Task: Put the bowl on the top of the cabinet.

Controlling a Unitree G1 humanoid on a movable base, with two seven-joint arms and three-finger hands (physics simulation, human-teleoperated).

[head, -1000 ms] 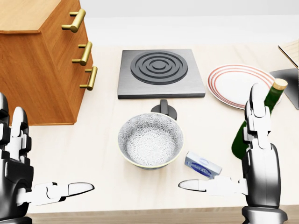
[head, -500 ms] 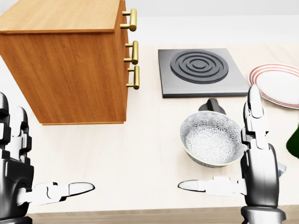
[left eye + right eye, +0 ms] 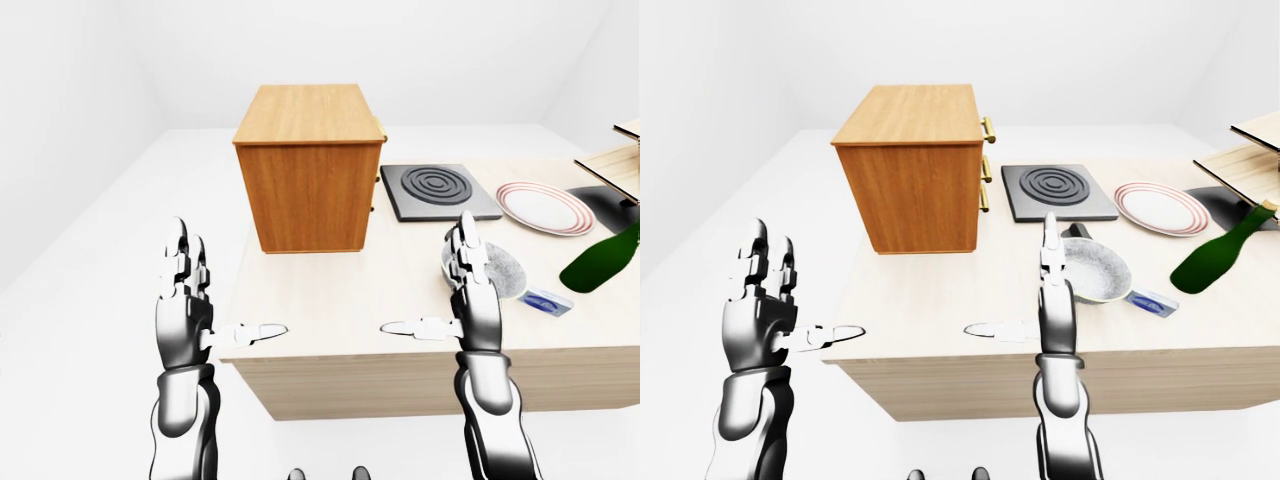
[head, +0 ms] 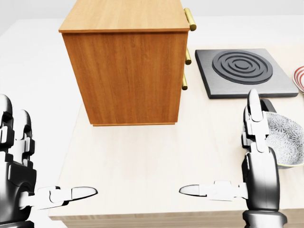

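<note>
The patterned grey bowl (image 3: 1095, 270) sits upright on the pale table, right of the wooden cabinet (image 4: 128, 71). The cabinet's flat top (image 4: 126, 14) is bare, and brass drawer handles show on its right side. My right hand (image 4: 218, 142) is held up open, fingers straight and thumb pointing left. In the head view it covers the bowl's left rim (image 4: 285, 137), and I cannot tell whether it touches. My left hand (image 4: 54, 149) is raised open at the lower left, off the table's left edge, holding nothing.
A black hob (image 4: 244, 71) lies right of the cabinet, with a dark knob (image 3: 1077, 232) between it and the bowl. Further right are a red-ringed plate (image 3: 1158, 208), a leaning green bottle (image 3: 1220, 255), a small blue box (image 3: 1152, 303) and wooden shelving (image 3: 1260, 140).
The camera has swung to the left, so the whole picture slid right. The cabinet now fills the middle and the bowl sits at the right edge. Both hands keep their pose.
</note>
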